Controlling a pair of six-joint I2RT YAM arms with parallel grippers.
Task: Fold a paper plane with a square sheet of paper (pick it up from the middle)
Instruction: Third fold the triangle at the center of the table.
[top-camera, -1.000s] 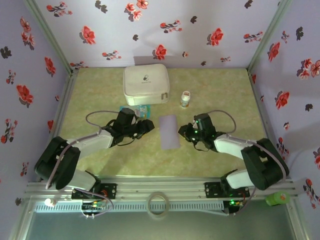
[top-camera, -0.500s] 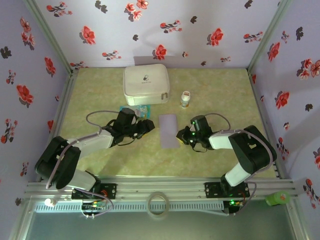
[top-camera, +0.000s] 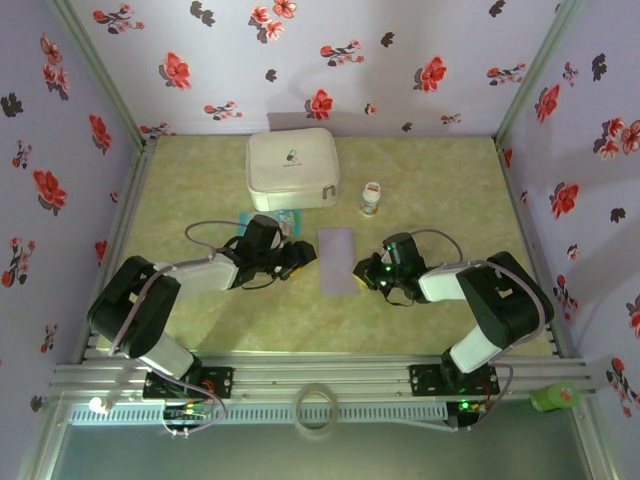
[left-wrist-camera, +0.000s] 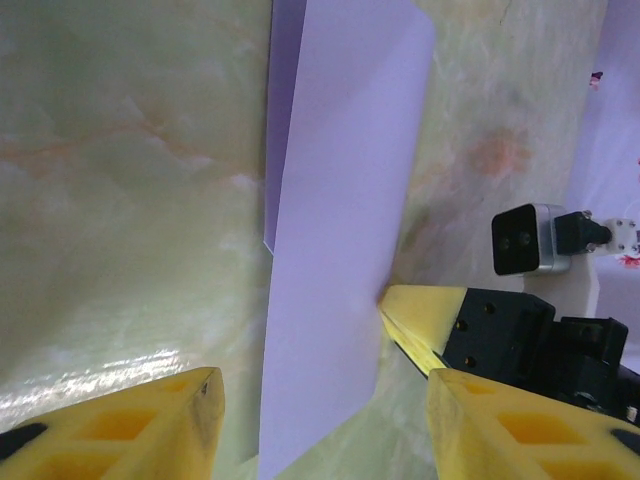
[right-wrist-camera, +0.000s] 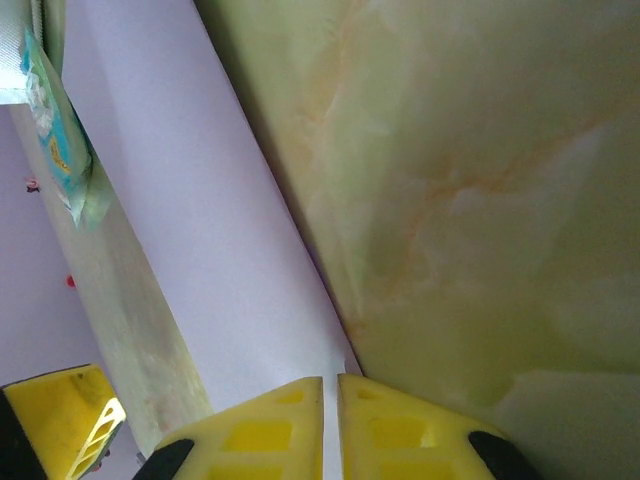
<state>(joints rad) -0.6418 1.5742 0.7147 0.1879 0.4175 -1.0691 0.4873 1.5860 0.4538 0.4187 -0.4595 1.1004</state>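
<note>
Top external view: a lavender sheet of paper (top-camera: 337, 262) lies flat near the middle of a pale green marbled desk (top-camera: 440, 180), folded into a narrow upright rectangle. The left hand (top-camera: 303, 255) sits low just left of the sheet. The right hand (top-camera: 360, 270) touches its right edge near the near corner. A white zip case (top-camera: 292, 168) stands well behind the sheet, toward the far wall. A small white bottle (top-camera: 371, 198) is to the right of the case, and a teal-and-white packet (top-camera: 287, 221) peeks out just behind the left arm.

Left wrist view: the left hand (left-wrist-camera: 322, 400) is open, its two yellow fingers (left-wrist-camera: 150, 420) spread wide with nothing held. The sheet (left-wrist-camera: 330, 250) lies on the desk beyond them. A second layer of the sheet shows along its left side. The yellow tip of the right hand (left-wrist-camera: 420, 315) touches the sheet's right edge.

Right wrist view: the right hand (right-wrist-camera: 330, 385) is closed, with its two yellow fingers (right-wrist-camera: 260, 430) pressed together. Their tips meet the sheet (right-wrist-camera: 180, 200) at its edge. Whether any paper is pinched between them cannot be told. The packet (right-wrist-camera: 60, 150) shows at the far left.
</note>
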